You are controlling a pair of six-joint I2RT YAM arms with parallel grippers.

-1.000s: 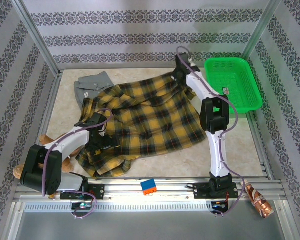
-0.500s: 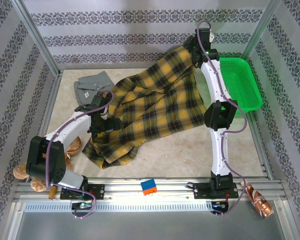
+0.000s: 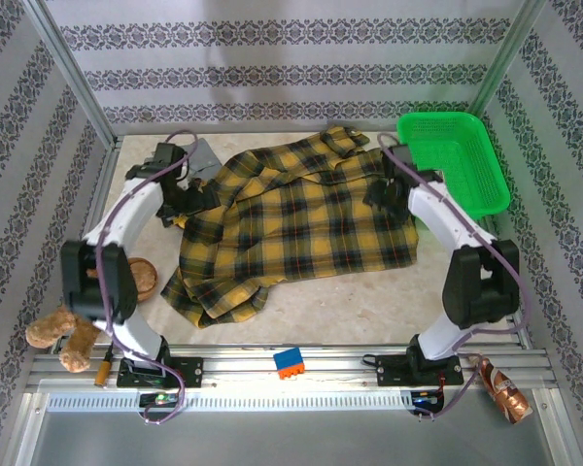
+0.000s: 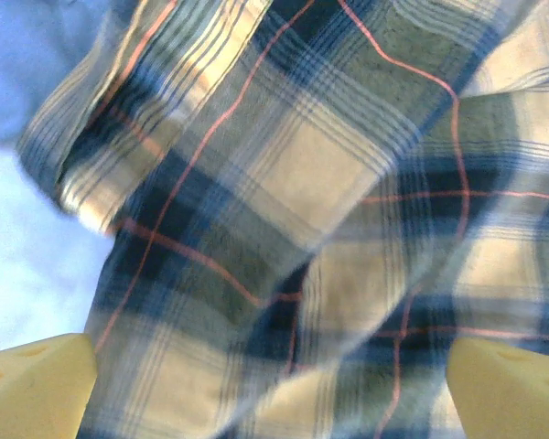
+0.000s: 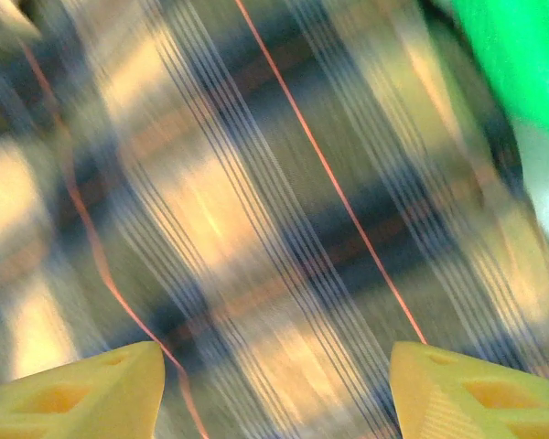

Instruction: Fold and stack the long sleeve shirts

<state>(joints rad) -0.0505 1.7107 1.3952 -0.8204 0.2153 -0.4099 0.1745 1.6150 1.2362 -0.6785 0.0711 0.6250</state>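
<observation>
The yellow-and-black plaid shirt lies spread over the middle of the table, its lower left part bunched near the front. A corner of the grey shirt peeks out at the back left, mostly hidden behind my left arm. My left gripper hovers over the plaid shirt's left edge. In the left wrist view it is wide open, with the plaid shirt below and nothing between the fingers. My right gripper is over the shirt's right side. In the right wrist view it is open above blurred plaid cloth.
A green basket stands at the back right, close to my right arm. A brown plush toy lies at the front left by the left arm's base. On the front rail sit a blue-and-orange block and a coppery object.
My right gripper raised the plaid shirt's far edge, then let go and moved toward the front; the shirt now lies flatter. My left arm swung from the shirt's near left to its back left.
</observation>
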